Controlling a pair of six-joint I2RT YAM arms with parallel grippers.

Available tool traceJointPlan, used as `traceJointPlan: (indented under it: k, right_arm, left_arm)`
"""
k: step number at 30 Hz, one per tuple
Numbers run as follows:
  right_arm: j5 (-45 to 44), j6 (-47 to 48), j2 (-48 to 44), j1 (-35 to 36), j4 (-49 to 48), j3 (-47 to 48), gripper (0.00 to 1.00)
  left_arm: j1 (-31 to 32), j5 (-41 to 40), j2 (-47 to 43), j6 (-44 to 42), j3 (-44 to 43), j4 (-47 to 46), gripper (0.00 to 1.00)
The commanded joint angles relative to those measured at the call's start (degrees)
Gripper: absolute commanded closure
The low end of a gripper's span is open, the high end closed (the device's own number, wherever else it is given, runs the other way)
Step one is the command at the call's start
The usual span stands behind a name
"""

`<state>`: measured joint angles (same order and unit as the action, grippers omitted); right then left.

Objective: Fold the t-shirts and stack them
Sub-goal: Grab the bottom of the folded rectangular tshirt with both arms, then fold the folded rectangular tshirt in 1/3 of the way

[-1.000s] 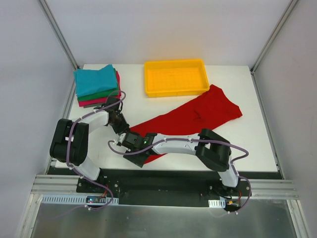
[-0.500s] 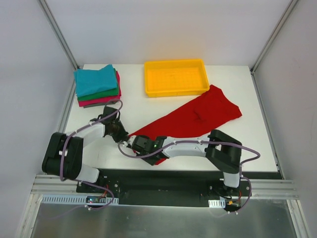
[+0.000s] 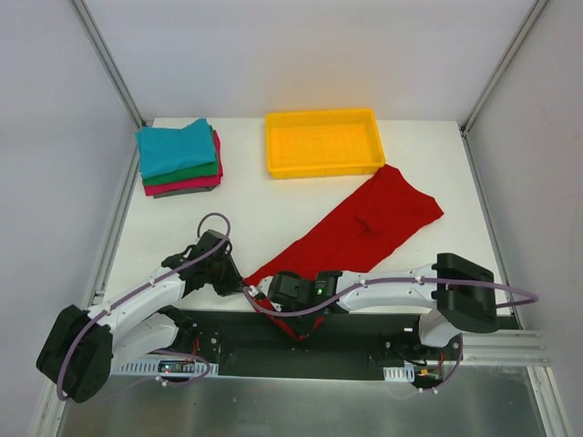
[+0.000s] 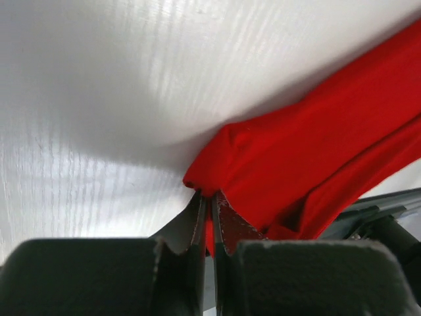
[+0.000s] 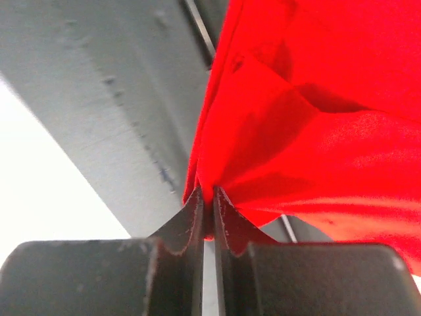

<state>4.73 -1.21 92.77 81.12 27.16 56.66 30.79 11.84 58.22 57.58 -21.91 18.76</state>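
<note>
The large bright red t-shirt (image 3: 364, 223) lies stretched in a diagonal band from the back right to the table's front edge. Its near end is bunched, and a bit hangs over the edge. My left gripper (image 3: 240, 284) is shut on the near-left tip of the cloth; in the left wrist view the red fabric (image 4: 316, 145) is pinched between the closed gripper (image 4: 207, 195). My right gripper (image 3: 273, 297) is shut on a fold beside it, and red cloth (image 5: 316, 99) fans out from the closed gripper (image 5: 206, 192). Folded teal (image 3: 176, 146), green (image 3: 182, 173) and pink-red (image 3: 182, 189) t-shirts are stacked back left.
A yellow plastic tray (image 3: 323, 169) stands at the back centre, just behind the red shirt's far end. The white table (image 3: 173, 228) ends at a black base rail (image 3: 364, 328) at the front, where both wrists are low. Frame posts rise at the back corners.
Both grippers have shut on the red shirt's near end. Both arms drew back toward the front edge, dragging the cloth nearer and straighter; its far end stayed by the tray.
</note>
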Motion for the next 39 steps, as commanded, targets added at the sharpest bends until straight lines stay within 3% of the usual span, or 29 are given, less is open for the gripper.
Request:
traceJointPlan:
  k: [1, 4, 7, 17, 29, 39]
  right_arm:
    - [10.72, -5.55, -6.10, 0.44, -5.34, -1.46, 0.99]
    - [13.46, -6.61, -7.52, 0.44, -9.05, -1.21, 0.99]
    - [10.40, -7.05, -8.04, 0.27, -7.04, -0.94, 0.99]
    - [3.53, -12.14, -16.74, -7.72, -2.90, -7.26, 0.99]
    - [1.25, -10.57, -33.00, -29.16, 4.65, -13.60, 0.99]
    - [-3.58, -3.54, -32.22, -43.32, 7.21, -12.10, 0.99]
  left_arm:
    - [0.24, -3.39, -6.79, 2.18, -0.23, 3.82, 1.00]
    - [0.24, -4.98, -9.34, 1.13, -2.16, 5.75, 1.00]
    - [0.24, -5.24, -9.35, 0.16, -4.54, 6.72, 1.00]
    - [1.38, -8.41, -0.39, -3.44, -18.59, 6.90, 1.00]
    - [7.62, -9.99, 24.20, -5.72, -41.70, 2.95, 1.00]
    - [7.97, -7.44, 42.32, -8.36, -59.82, 2.94, 1.00]
